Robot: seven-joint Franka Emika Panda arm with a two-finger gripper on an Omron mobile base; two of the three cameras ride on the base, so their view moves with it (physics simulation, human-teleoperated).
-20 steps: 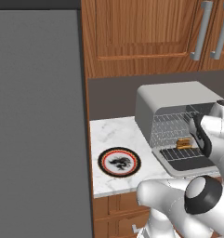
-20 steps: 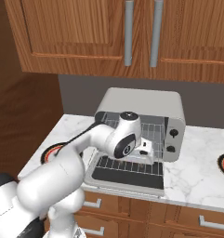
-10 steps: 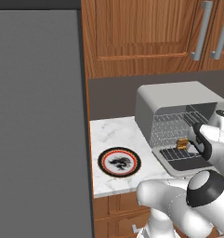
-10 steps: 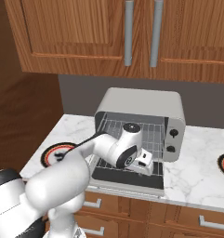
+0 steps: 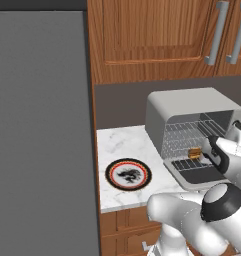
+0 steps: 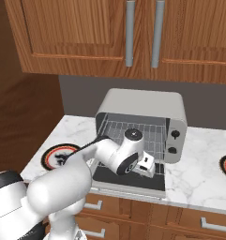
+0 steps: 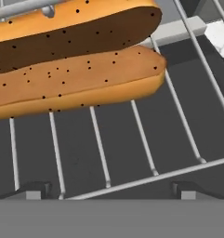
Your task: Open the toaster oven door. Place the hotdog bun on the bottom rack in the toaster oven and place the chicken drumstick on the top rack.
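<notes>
The toaster oven point(image 5: 192, 112) stands on the marble tabletop point(image 5: 119, 150) below the wooden wall cabinets point(image 6: 109, 37), with its two black knobs point(image 6: 173, 142) on the right front strip. The toaster oven door point(image 5: 199, 174) is let down flat in front of the opening, dark glass facing up.

The hotdog bun point(image 7: 76, 65) lies on the bottom rack point(image 7: 132, 139), lengthwise across the wires, split side showing a dark brown band between two tan halves (speckled with small dark dots). In the left base view the bun appears as a small orange piece at the front of the lower rack, just beside the arm's wrist. The upper rack point(image 6: 133, 129) is bare wire.

The claw point(image 6: 147, 165) is at the oven mouth, just above the lowered door. Its jaws stand fully apart and have hold of nothing; the bun rests on the wires, clear of the claw.

A round plate with a red and black rim point(image 5: 128, 174) sits on the tabletop to the left of the oven, well apart from it, with a flat black picture at its centre, too small to identify with certainty.
</notes>
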